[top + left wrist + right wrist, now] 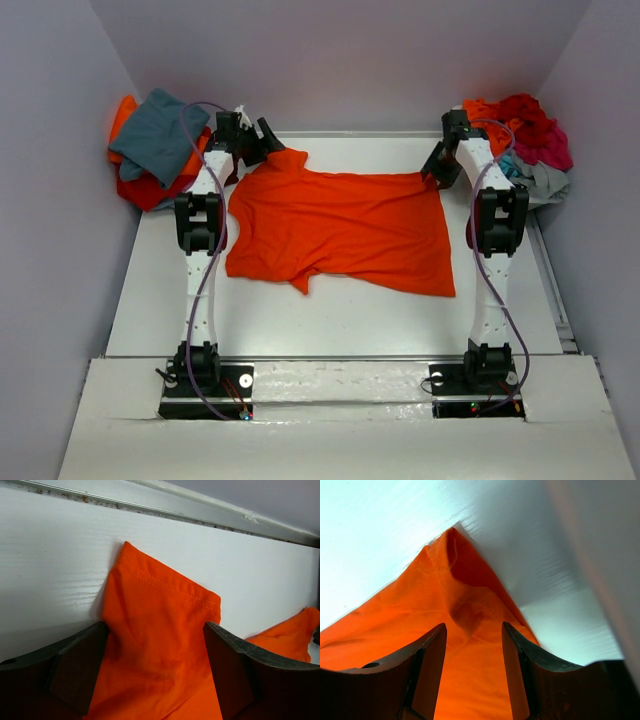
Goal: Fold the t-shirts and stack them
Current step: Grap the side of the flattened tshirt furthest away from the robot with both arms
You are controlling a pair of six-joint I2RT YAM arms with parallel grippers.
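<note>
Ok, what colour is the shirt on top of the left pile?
Teal-grey; that shirt shows best in the top external view.

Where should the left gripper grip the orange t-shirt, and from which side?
Probably the sleeve of the orange t-shirt, behind its stitched hem, coming down: it lies flat on the table, between the open fingers of the left gripper.

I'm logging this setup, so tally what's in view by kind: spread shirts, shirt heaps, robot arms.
Spread orange t-shirt: 1
Shirt heaps (left heap, right heap): 2
Robot arms (left arm, right arm): 2
Total: 5
</note>
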